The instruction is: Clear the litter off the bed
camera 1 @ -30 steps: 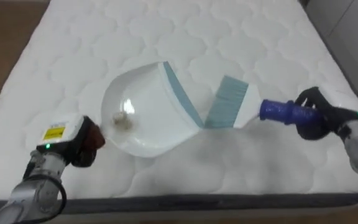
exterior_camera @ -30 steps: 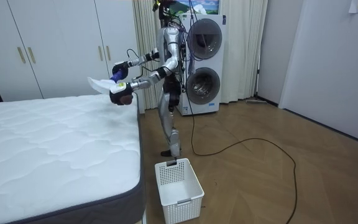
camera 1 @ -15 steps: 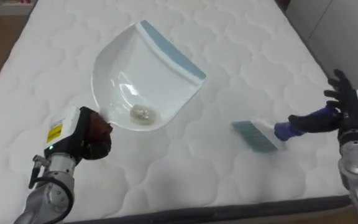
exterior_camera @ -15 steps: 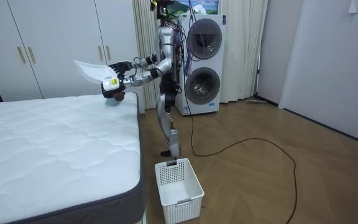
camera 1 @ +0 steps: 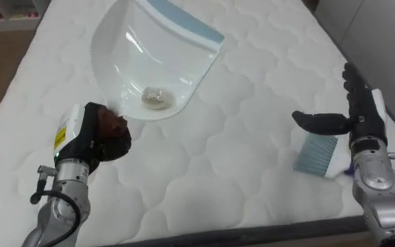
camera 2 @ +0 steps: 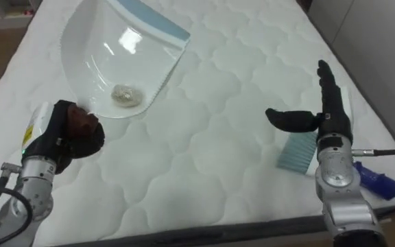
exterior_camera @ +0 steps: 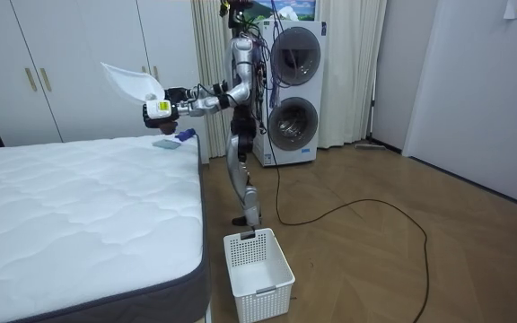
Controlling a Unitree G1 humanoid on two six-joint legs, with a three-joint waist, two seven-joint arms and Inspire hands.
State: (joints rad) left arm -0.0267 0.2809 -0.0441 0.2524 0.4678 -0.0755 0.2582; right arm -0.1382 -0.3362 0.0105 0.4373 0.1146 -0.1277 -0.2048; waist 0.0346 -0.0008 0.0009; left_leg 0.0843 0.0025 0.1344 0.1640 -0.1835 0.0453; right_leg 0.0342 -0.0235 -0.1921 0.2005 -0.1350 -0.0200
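This is a home, a bedroom that doubles as a laundry corner. A bed [exterior_camera: 70, 206] with a white quilted mattress stands before white wardrobe doors [exterior_camera: 61, 63], and a stacked washer and dryer [exterior_camera: 293, 90] sit by long curtains [exterior_camera: 353, 72]. A white slatted basket [exterior_camera: 258, 265] rests on the wood floor [exterior_camera: 375, 260] beside the bed.

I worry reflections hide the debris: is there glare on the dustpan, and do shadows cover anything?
Left eye view: glare streaks on the dustpan wall, beside the debris clump, which is readable. Right eye view: the same streak, debris uncovered; no heavy shadow from the open right hand on the brush. Room view: even light.
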